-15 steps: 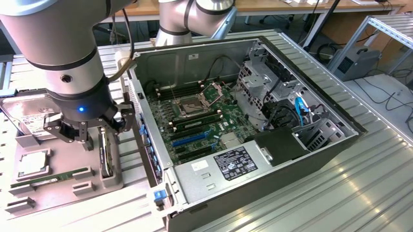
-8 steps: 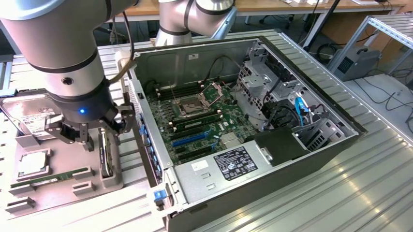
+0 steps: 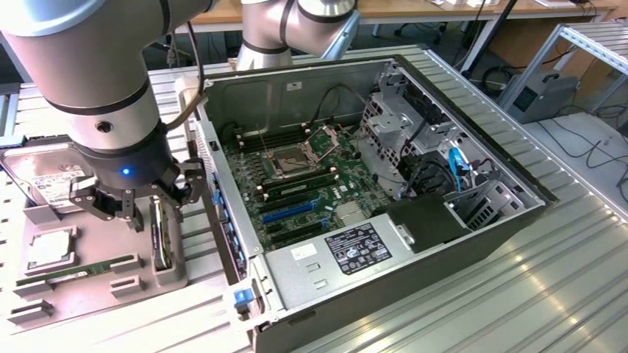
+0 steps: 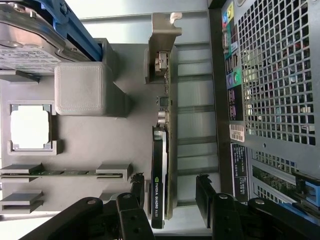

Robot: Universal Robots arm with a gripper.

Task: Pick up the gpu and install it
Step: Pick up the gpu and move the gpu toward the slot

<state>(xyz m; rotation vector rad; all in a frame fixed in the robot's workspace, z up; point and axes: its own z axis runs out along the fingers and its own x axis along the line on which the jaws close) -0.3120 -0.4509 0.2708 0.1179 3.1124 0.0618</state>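
Gpu (image 4: 159, 185) stands on edge between the wide-spread jaws of the gripper (image 4: 170, 184).

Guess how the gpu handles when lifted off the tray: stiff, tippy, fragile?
Probably stiff: the gpu is a rigid board under a black shroud. Likely tippy if nudged, as it stands on its thin edge in the grey tray. Bare components near the metal bracket look fragile; the open gripper flanks the shroud end.

Robotics lab: open computer case (image 3: 422, 273) on slatted aluminium bench (image 3: 554, 294).
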